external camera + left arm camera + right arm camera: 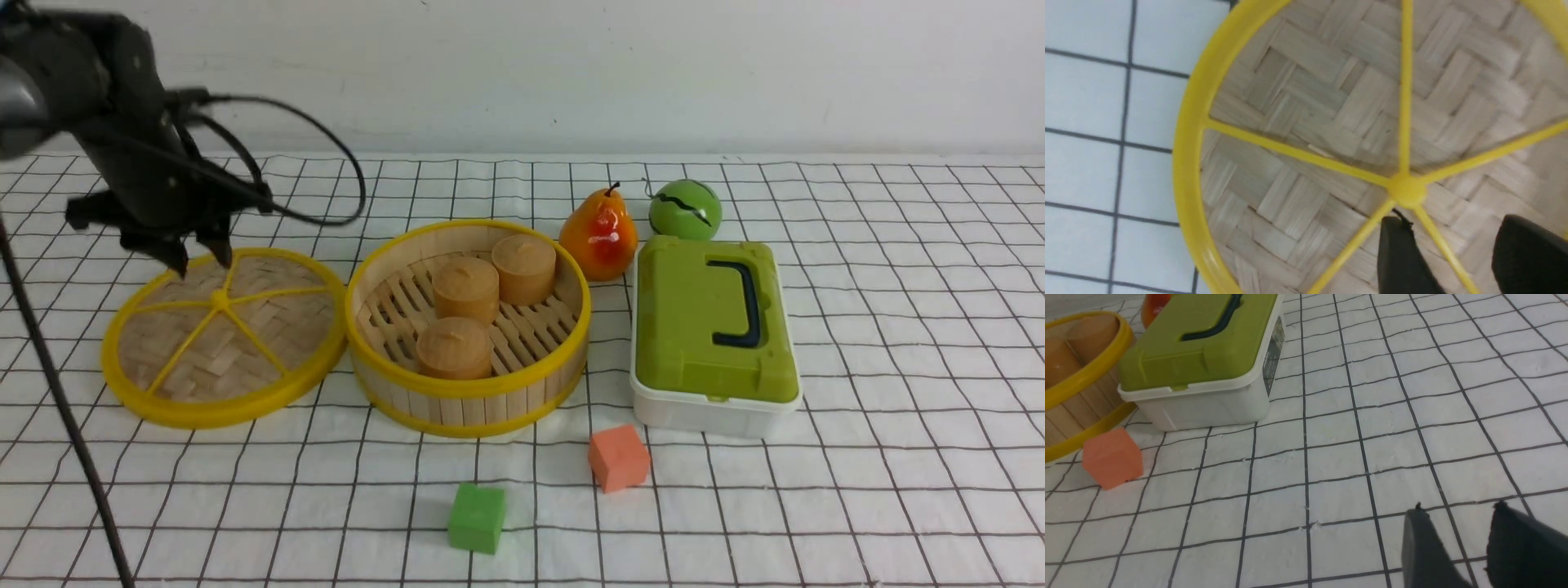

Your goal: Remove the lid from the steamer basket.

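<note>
The lid (220, 343), woven bamboo with a yellow rim and spokes, lies on the table to the left of the steamer basket (467, 394), its right edge at the basket's wall. The basket is uncovered and holds three round tan buns (465, 287). My left gripper (200, 261) hovers over the lid's far edge with its jaws about half open. In the left wrist view, the gripper (1451, 228) has one spoke of the lid (1306, 102) running between its fingers, untouched. My right gripper (1457, 510) is open over bare table and is out of the front view.
A white box with a green lid and black handle (710, 327) stands right of the basket. A pear (600, 233) and a green ball (684, 208) lie behind it. An orange cube (618, 457) and a green cube (477, 516) lie in front.
</note>
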